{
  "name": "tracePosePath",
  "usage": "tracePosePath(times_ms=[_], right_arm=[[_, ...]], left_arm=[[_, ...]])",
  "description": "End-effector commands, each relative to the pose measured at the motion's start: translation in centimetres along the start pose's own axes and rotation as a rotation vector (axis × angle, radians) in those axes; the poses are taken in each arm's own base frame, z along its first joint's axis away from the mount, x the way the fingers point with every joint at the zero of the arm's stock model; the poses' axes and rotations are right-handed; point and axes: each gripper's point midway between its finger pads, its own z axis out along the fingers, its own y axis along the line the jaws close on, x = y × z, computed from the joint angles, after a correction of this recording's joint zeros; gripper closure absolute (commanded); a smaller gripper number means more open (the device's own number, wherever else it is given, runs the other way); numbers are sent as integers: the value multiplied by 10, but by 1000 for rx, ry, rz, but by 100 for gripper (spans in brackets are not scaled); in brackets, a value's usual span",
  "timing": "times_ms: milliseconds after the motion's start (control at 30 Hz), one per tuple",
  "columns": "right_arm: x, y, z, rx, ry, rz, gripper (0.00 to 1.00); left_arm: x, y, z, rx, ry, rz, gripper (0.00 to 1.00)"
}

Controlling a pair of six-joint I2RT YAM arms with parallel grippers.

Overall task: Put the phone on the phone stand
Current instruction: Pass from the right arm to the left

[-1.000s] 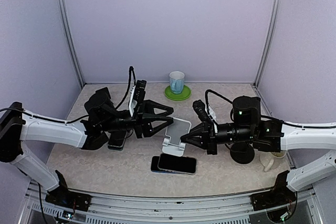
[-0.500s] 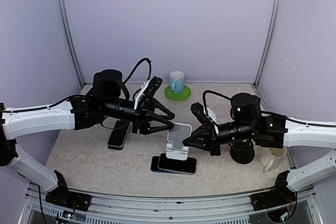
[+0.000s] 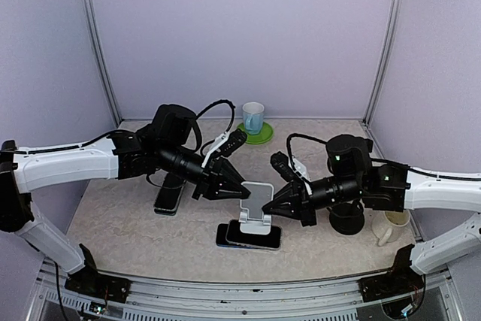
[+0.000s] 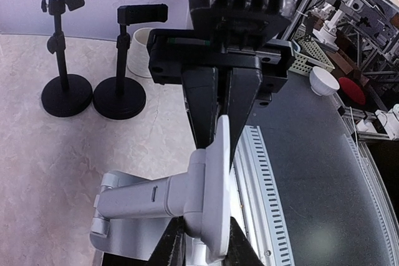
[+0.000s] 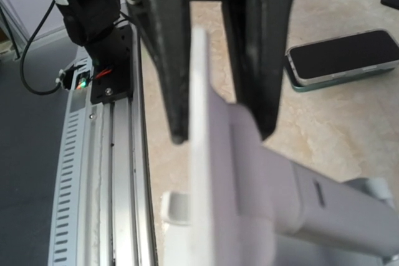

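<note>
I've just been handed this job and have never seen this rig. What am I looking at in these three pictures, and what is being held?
Two robot arms are bolted at the near edge of the table. The wide picture looks down from above and behind them. The other two come from a camera on each wrist. The left pincer and right pincer meet in the middle, the right one closed on the upright plate of the white phone stand, the left one still closing on it. No phone is held. Two phones lie stacked by the stand, and a third phone lies under the left arm. A cup on a green saucer stands at the back.
</note>
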Motion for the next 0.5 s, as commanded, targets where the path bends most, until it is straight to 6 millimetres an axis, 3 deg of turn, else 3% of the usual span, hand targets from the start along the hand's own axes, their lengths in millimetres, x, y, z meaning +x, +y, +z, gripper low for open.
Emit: tracePosePath(times_ms=[0,333,467], right_arm=[[-22,-1,-3,4,-47,-43,100],[-22,-3,0,9,-35,-53,100],[-21,-4,0,12,-26,-55,100]], left_arm=[[-3,-4,-2,18,15,7,81],[1,-5,-8,58,24,-11,88],[0,-3,-12,65,14,-19,79]])
